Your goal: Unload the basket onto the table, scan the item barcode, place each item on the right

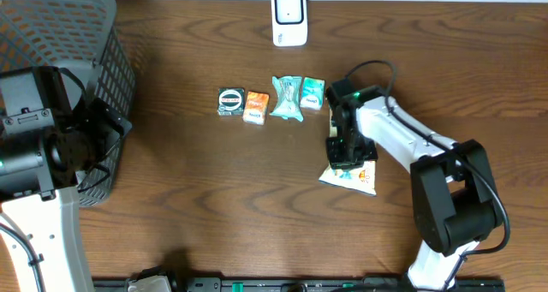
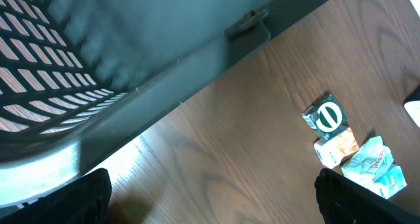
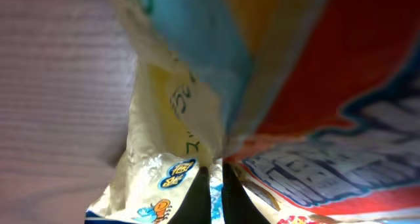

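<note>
**Snack Bag Pinched Tight**

The right gripper (image 1: 347, 151) is squeezed on the snack bag (image 1: 358, 179) (yellow, blue, red), in front of the white scanner (image 1: 289, 18). Far left of the scanner, the left gripper (image 2: 226, 201) has fingers wide apart by the basket (image 1: 51, 26). Small packs (image 1: 256, 106) lie nearer the scanner.

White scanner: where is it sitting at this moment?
Overhead view: the white scanner stands at the top edge of the table, near centre, just beyond the row of four small packets.
</note>
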`<state>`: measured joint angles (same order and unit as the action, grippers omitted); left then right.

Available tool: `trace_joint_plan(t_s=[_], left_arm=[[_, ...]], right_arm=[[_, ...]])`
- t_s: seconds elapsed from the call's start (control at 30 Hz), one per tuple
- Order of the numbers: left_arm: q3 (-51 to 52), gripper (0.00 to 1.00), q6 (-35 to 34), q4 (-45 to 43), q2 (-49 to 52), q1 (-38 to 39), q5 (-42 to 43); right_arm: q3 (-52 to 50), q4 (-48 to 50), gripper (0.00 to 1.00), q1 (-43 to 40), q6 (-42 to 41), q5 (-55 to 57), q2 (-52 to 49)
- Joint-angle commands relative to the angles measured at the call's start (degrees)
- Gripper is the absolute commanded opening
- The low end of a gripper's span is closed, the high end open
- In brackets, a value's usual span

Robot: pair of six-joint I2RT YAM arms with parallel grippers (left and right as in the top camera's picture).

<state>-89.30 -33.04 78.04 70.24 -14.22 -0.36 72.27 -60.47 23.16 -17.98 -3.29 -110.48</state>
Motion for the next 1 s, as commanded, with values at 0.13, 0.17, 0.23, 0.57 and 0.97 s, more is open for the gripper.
trace_joint_plan(t_s=[0.13, 0.17, 0.23, 0.57, 0.97], left_arm=[[-0.6, 0.98, -0.3, 0.2, -0.3, -0.3, -0.3], [-0.6, 0.98, -0.3, 0.2, -0.3, -0.3, -0.3], [-0.6, 0.98, -0.3, 0.2, -0.3, -0.3, -0.3], [-0.6, 0.98, -0.3, 0.2, -0.3, -0.3, -0.3], [-0.6, 0.98, -0.3, 0.2, -0.3, -0.3, -0.3]], right_arm=[[9.8, -7.9, 0.03, -0.2, 3.1, -0.7, 0.0], [12.8, -9.4, 0.02, -0.4, 4.1, -0.7, 0.0], [16.7, -10.4, 0.04, -0.9, 4.4, -0.7, 0.0], [24.1, -4.3, 0.99, -4.8, 6.3, -0.1, 0.0], [23.2, 0.2, 0.34, -7.4, 3.9, 6.3, -0.2]])
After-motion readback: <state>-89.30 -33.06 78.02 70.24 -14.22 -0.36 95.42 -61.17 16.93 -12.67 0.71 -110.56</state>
